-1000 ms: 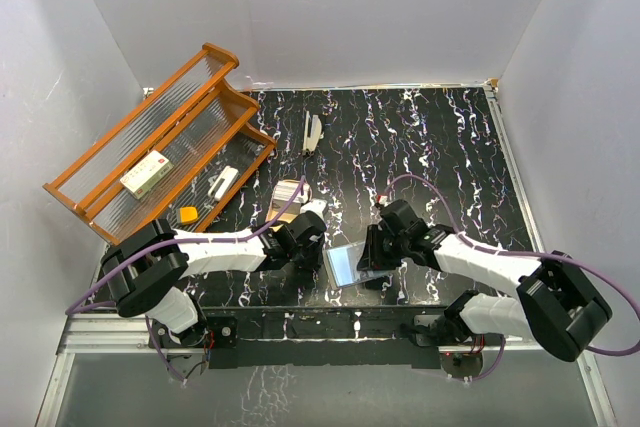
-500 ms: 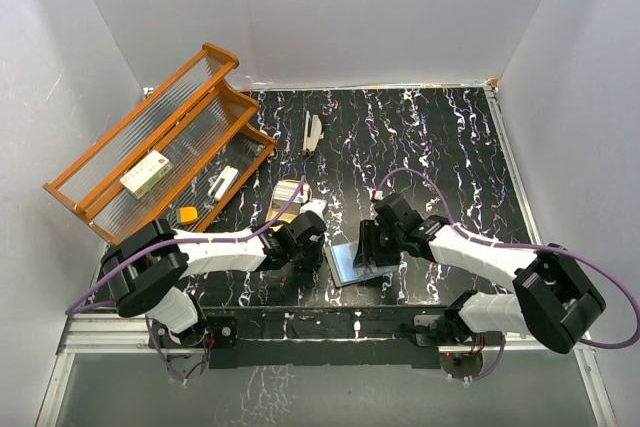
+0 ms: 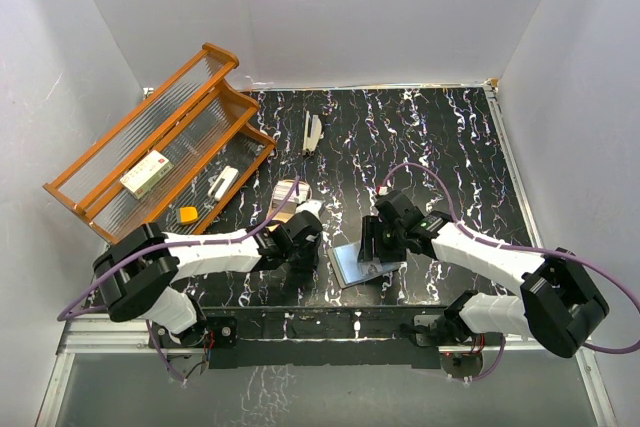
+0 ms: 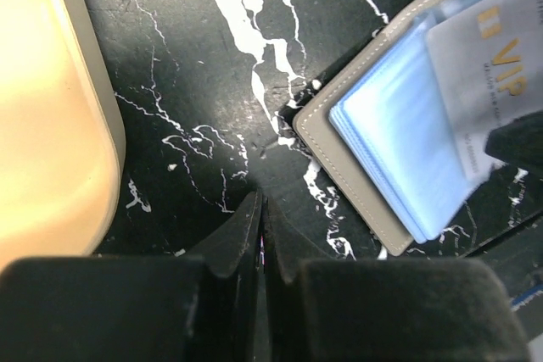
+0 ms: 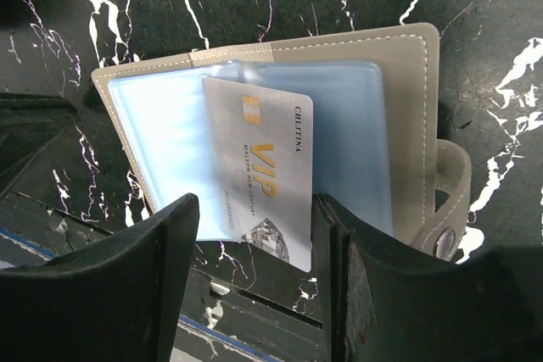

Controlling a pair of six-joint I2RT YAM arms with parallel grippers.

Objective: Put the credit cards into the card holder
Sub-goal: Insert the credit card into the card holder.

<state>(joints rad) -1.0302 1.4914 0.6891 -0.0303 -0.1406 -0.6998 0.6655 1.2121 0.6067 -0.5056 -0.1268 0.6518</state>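
The card holder (image 5: 416,125) lies open on the black marbled table, its bluish sleeves (image 4: 399,150) facing up. One silver credit card (image 5: 263,167) marked VIP rests among the sleeves, its near end sticking out past the holder's edge. My right gripper (image 5: 254,235) is open, a finger on each side of that protruding end, gripping nothing. In the top view it hovers over the holder (image 3: 350,265). My left gripper (image 4: 261,205) is shut and empty, low over the table just left of the holder's corner.
A tan oval tray (image 4: 51,108) sits close to the left gripper's left side. An orange slatted rack (image 3: 150,147) at the back left holds a white box with red marks (image 3: 146,173) and small items. A white object (image 3: 312,133) lies further back.
The right gripper's jaws have spread wide and let go of the card, which stays in the holder. The right arm shifted slightly up and to the right. The left arm barely moved.
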